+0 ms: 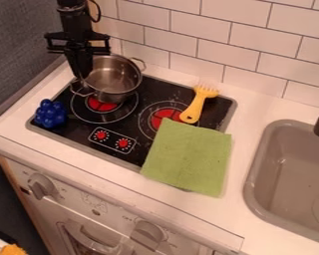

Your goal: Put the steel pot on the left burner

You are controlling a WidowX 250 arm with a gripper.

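Steel pot over black cooktop; white counter, tiled wall.

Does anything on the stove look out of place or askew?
The green cloth partly covers the right burner, odd for a cooking surface; a yellow utensil lies beside it. The steel pot looks off-centre over the left burner. No spill or damage stands out.

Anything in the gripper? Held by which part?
Can't tell: the gripper is at the image-left rim of the pot, but a hold isn't clear.
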